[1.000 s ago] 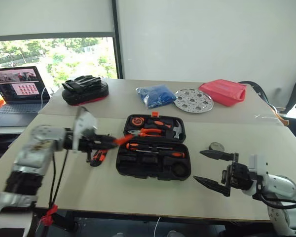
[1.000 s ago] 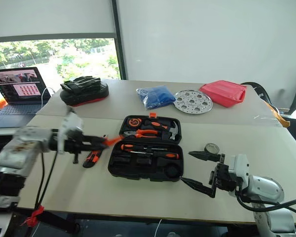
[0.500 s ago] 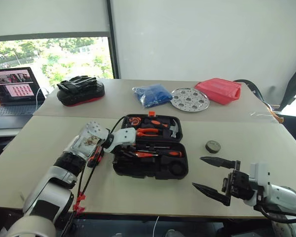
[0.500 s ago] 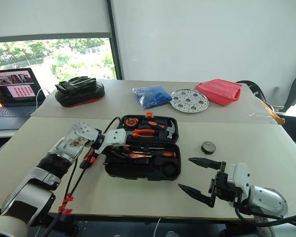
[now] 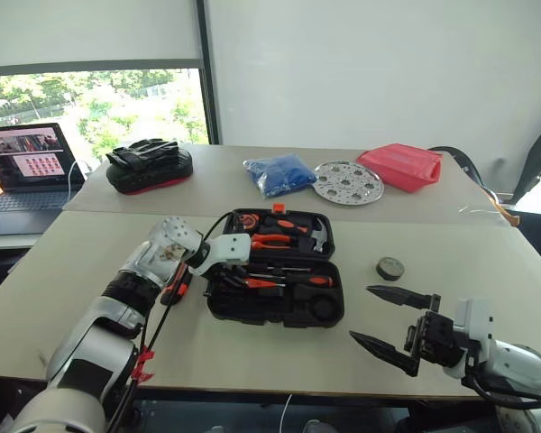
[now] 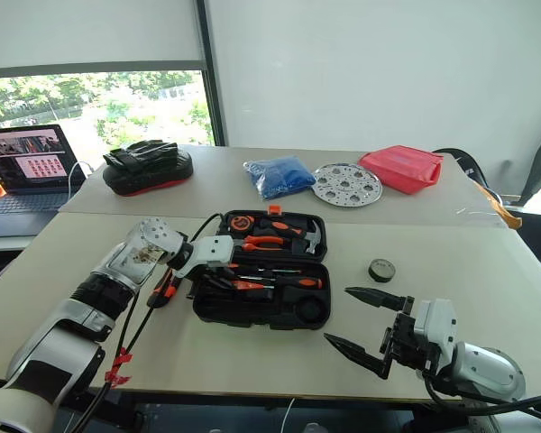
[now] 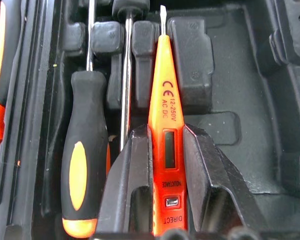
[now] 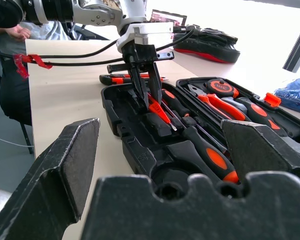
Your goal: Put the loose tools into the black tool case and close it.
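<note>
Slim all-orange tester [image 7: 165,135] clenched in left end effector [image 7: 165,165], tip toward twelve o'clock, parallel to black moulded-plastic case's [image 5: 275,311] slot below; right end effector [image 5: 389,320] spread wide, empty.

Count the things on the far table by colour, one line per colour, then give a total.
Black and red: 1, padded bag with gloves
Blue: 1, plastic bag
Silver: 1, perforated disc
Red: 1, pouch
Total: 4
</note>
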Available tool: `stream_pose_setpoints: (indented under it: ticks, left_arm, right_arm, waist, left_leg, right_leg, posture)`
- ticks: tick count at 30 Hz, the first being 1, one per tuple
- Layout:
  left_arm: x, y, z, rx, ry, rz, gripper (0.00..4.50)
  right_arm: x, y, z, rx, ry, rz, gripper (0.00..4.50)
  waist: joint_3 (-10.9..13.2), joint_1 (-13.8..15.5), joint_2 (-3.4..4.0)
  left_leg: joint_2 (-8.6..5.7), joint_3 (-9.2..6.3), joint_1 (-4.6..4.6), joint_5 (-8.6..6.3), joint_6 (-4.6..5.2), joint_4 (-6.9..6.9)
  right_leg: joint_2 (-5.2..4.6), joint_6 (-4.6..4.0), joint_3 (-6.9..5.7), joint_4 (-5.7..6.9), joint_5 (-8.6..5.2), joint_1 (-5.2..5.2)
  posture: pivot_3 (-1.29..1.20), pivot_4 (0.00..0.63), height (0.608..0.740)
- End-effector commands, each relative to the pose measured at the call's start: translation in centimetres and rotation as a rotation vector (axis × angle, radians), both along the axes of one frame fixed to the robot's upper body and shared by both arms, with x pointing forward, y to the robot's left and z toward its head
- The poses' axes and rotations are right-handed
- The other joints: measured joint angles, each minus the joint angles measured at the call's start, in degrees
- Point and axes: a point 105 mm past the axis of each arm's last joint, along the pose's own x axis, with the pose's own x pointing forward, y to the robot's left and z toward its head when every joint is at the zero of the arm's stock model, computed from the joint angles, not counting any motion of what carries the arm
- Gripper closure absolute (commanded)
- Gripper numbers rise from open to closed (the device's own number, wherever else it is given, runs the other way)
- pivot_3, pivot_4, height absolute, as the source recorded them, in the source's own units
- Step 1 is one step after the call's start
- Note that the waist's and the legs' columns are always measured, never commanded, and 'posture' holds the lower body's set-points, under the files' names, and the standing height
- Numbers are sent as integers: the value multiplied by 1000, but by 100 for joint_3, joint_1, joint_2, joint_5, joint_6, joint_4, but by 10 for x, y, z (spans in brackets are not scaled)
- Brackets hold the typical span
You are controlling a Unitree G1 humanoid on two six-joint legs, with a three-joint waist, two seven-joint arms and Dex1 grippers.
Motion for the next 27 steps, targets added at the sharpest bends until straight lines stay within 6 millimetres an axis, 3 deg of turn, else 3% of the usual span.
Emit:
stream_pose_setpoints:
  ticks: [1,5,7,11,18,21,24,27]
  left_arm:
    - [-1,9,-8,89,9,13,4069]
    - [-1,0,-6,41,14,25,4069]
    - [2,-6,1,-11,-9,24,3043]
    - [6,-14,24,-122,-78,10,1787]
    - [-9,-12,52,-209,-76,-64,1787]
    - [-3,-3,51,-232,-119,-24,1787]
    - [1,1,42,-277,-85,27,2542]
    - [0,5,26,-250,-51,34,3584]
  right_arm:
    - [0,2,10,0,-50,11,0]
    - [1,2,9,0,-48,14,0]
    - [2,3,8,0,-46,15,0]
    - [1,1,7,-2,-39,17,0]
    - [2,-2,7,-16,-23,23,0]
    - [2,-3,6,-19,-18,26,0]
    - [3,-1,5,-17,-16,28,0]
    - [4,0,5,-14,-19,32,0]
  waist:
    - [0,-12,0]
    - [0,-14,1]
    - [0,-11,0]
    - [0,16,0]
    - [0,41,0]
    - [0,63,0]
    - [0,71,0]
    - [0,70,0]
  left_leg:
    - [0,0,1,0,0,0]
    - [0,-1,3,0,0,0]
    - [0,0,2,0,0,1]
    - [-1,0,-1,0,0,4]
    - [1,-1,-10,0,0,3]
    - [0,-1,-8,0,0,4]
    - [0,-1,-4,0,0,5]
    - [0,0,-5,0,0,5]
  right_leg:
    - [0,0,0,1,0,0]
    - [0,0,0,3,0,2]
    - [0,1,1,3,-1,2]
    - [0,1,0,4,0,0]
    - [0,1,-1,2,-1,-9]
    - [0,1,-1,1,-1,-7]
    - [0,1,0,3,-1,-4]
    - [0,1,1,3,-1,-5]
  posture:
    - [0,150,740]
    - [0,150,740]
    - [0,150,740]
    - [0,150,740]
    - [0,150,740]
    - [0,150,740]
    - [0,150,740]
    - [0,150,740]
